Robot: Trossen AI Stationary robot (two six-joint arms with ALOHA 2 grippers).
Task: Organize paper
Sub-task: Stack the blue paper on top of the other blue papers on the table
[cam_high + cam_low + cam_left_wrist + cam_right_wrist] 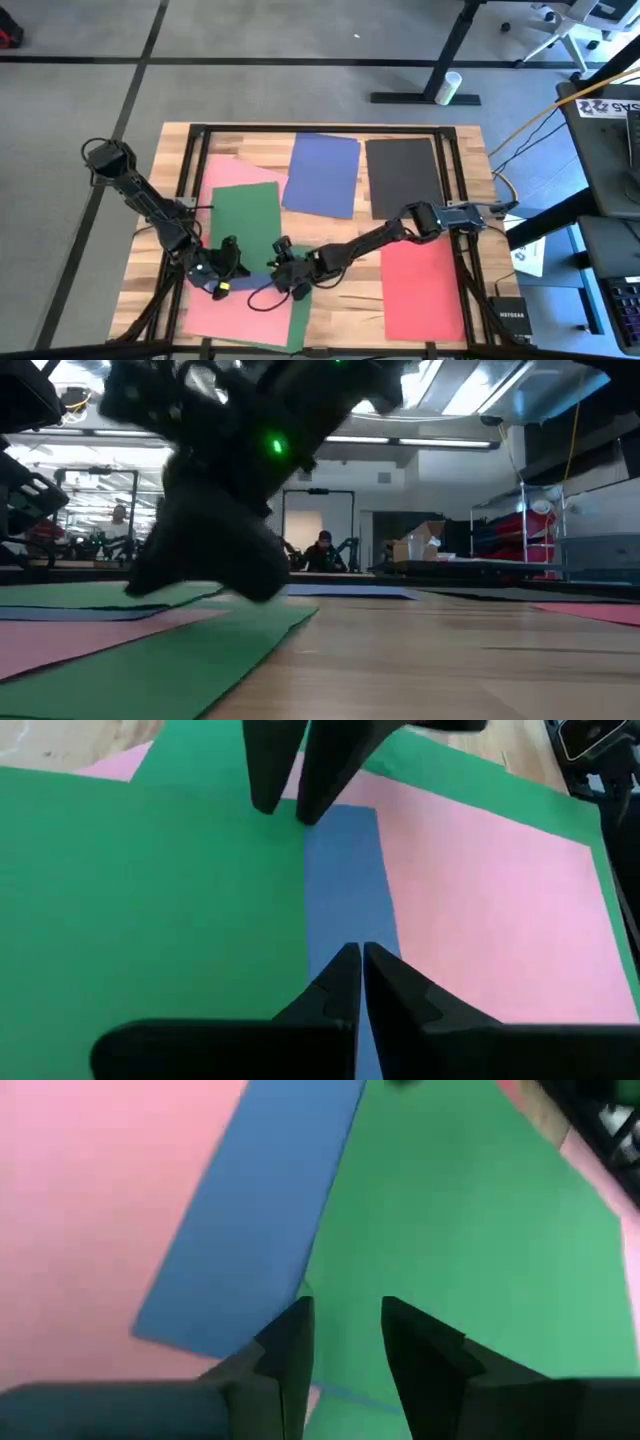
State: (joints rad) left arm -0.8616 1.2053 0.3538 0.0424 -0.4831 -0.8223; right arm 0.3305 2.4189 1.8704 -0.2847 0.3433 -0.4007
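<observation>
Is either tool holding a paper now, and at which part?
Nothing is clearly held. Left tool is shut above the blue sheet; right tool is open over the green sheet.

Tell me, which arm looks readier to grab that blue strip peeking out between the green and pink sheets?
Probably the right: its gripper is open at the green sheet beside the blue strip; the left gripper is shut.
</observation>
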